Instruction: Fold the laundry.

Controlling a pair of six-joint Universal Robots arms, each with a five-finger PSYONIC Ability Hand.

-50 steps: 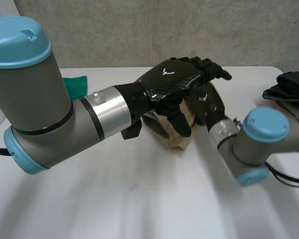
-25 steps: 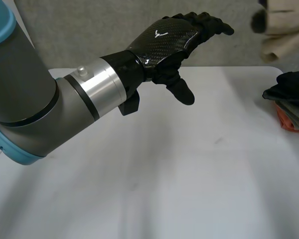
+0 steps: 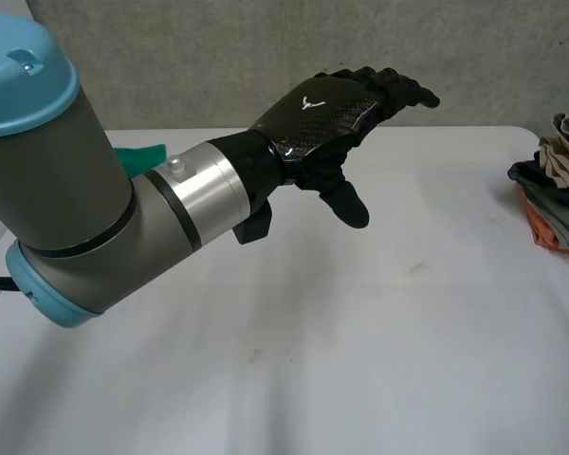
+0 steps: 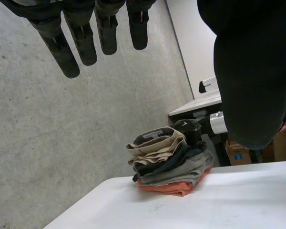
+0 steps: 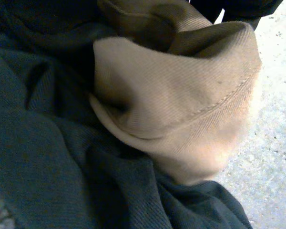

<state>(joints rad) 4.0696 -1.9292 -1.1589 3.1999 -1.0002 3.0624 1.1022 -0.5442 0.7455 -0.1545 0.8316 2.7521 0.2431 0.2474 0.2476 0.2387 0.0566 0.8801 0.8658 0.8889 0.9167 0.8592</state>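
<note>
My left hand is open and holds nothing. Its fingers are slightly curled, the thumb is well apart from them, and it is raised above the white table near the far middle.

The laundry stack sits at the table's right edge, well apart from my left hand and out past its fingertips. In the left wrist view the stack shows in the gap between fingers and thumb, far off, in front of a grey wall.

The stack has an orange piece at the bottom, grey and dark layers above it, and a folded tan garment on top.

My right hand is at the top of the stack, just beside the tan garment on the side away from my left hand. I cannot tell whether it grips anything. In the right wrist view the tan garment lies close under the palm, on top of dark cloth.

A teal cloth lies at the table's far left, behind my left arm.
</note>
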